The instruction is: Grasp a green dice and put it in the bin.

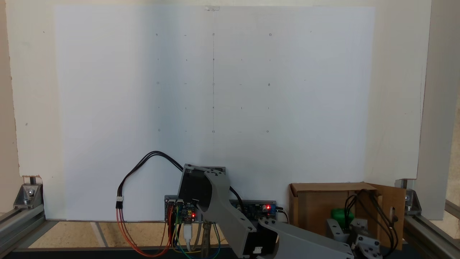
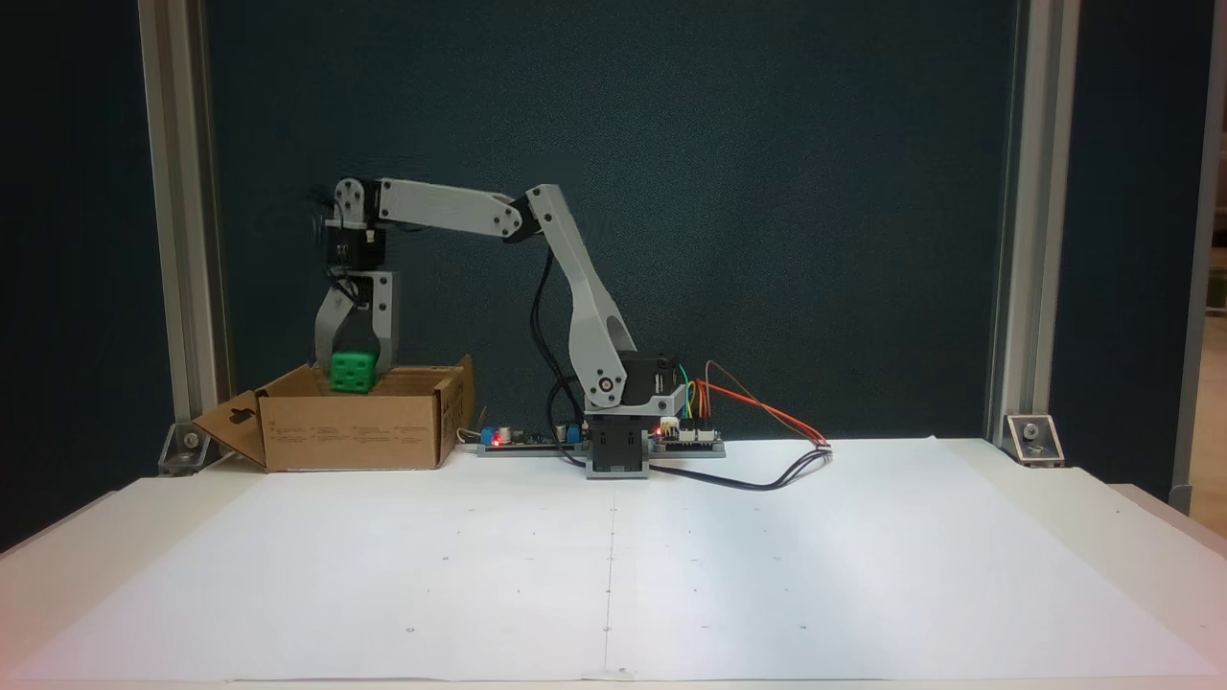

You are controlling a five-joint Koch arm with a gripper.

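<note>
The green dice [image 2: 352, 372] sits between the two grey fingers [image 2: 329, 337] of the gripper [image 2: 353, 362]. The fingers are squeezed on the dice, one on each side. The dice hangs just above the open top of the bin [image 2: 355, 431], and its lower part dips a little below the top edge of the box in this fixed view. I cannot tell if it touches the inside of the box.

The bin is a brown cardboard box. It stands on the worktop [image 2: 863, 537] at the left of this fixed view, close to the arm's base [image 2: 616, 450]. One flap [image 2: 233, 426] leans out to the left and has a slot cut in it.

The grey arm [image 2: 575, 278] goes up from its base, bends, and reaches sideways to the box. The gripper points straight down.

In a fixed view from above, the bin [image 1: 312, 205] is at the lower right. The green dice [image 1: 341, 215] shows as a bit of green inside the box opening, with the gripper [image 1: 346, 230] under it in the picture and black wires [image 1: 363, 205] beside it.

A big white sheet [image 2: 613, 565] with small marks covers the worktop. Little red lights glow on the boards [image 2: 685, 436] next to the base. Coloured wires [image 2: 757, 407] loop out from there.
</note>
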